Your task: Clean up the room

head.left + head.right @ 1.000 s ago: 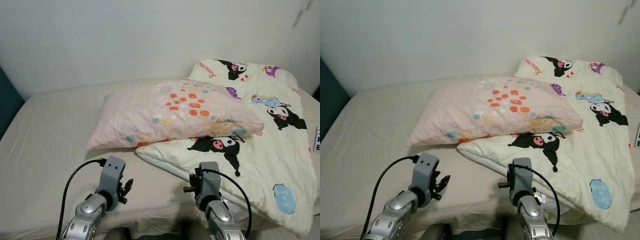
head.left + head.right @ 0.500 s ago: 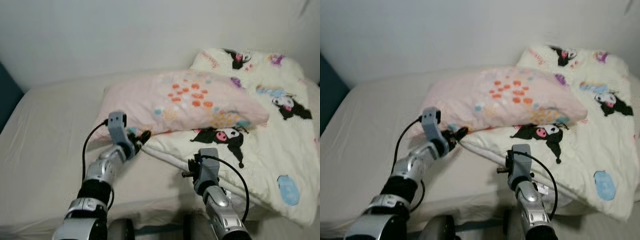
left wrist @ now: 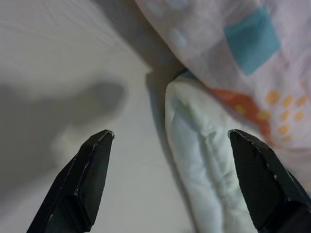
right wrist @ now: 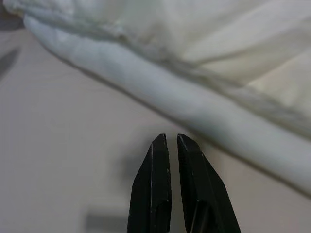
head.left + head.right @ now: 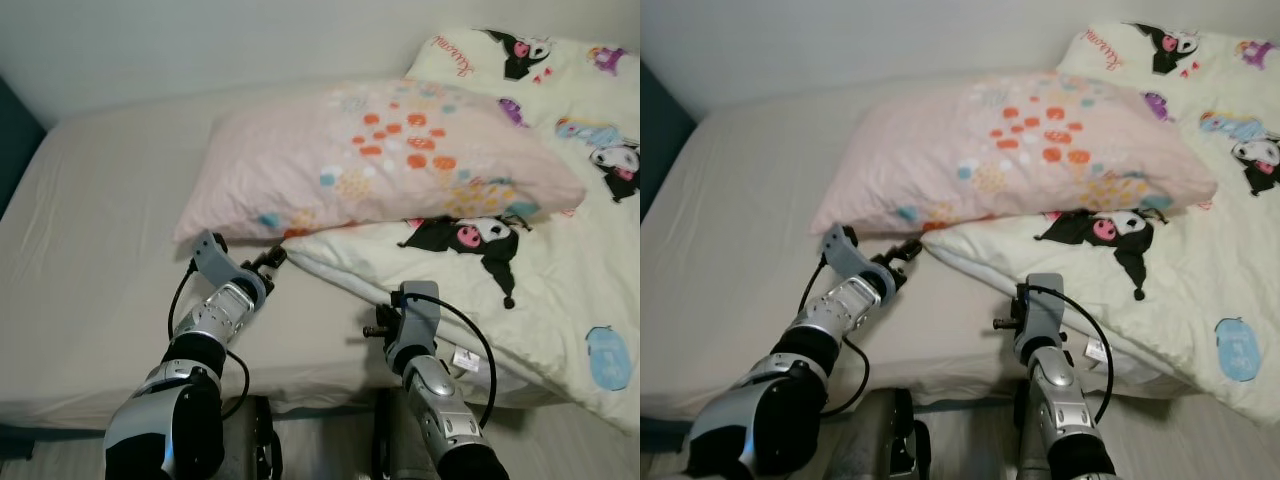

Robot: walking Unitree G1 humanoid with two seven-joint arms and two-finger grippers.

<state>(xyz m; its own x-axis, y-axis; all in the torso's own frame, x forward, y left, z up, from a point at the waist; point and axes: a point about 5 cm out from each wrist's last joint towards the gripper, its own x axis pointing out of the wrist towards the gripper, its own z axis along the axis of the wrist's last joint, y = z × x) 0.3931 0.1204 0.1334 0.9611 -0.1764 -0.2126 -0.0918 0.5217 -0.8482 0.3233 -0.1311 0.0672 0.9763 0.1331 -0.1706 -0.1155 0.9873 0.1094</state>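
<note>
A pink pillow with coloured dots lies across the bed, resting partly on a cream blanket printed with cartoon characters. My left gripper is stretched out low over the sheet, open, its fingers either side of the blanket's folded white corner just under the pillow's edge. They do not touch the cloth. My right gripper is shut with nothing in it, held over the sheet a short way before the blanket's rolled edge; its wrist is near the bed's front.
The beige bed sheet stretches bare to the left of the pillow. A pale wall runs behind the bed, with a dark blue panel at the far left. The bed's front edge drops to the floor near my arms.
The camera has tilted down and come closer. My left arm has reached forward from the bed's front edge to the blanket's corner under the pillow. The right arm has hardly moved.
</note>
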